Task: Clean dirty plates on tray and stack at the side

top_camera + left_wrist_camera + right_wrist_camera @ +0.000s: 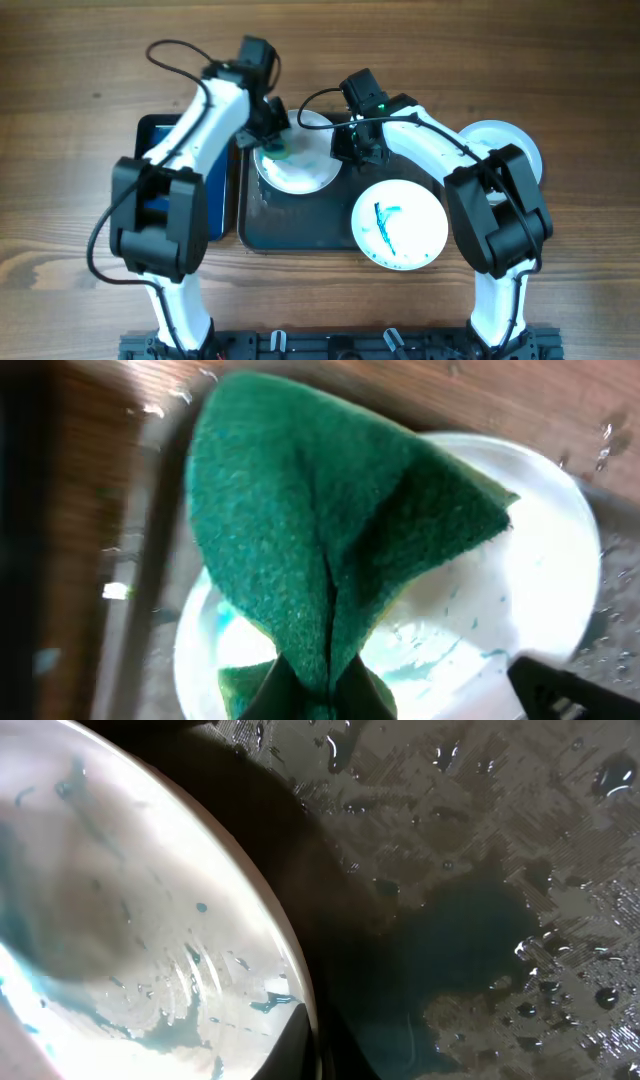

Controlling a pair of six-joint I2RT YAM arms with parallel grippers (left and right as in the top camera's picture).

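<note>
Green sponge (330,540) held over a wet plate (300,170) in the tray (290,228)
The left tool (272,138) pinches the sponge between its fingers; the right tool (350,150) clamps the plate's right rim; teal smears mark it; a second streaked plate (400,225) overlaps the tray's right edge.

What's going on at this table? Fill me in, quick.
The left gripper holds a green sponge just above a blue-smeared plate at the back of the wet dark tray. The right gripper grips that plate's rim to steady it. A second plate, streaked blue, waits overhanging the tray's front right corner. A third plate lies on the table to the right, partly hidden by the right arm. A blue tray sits under the left arm.
</note>
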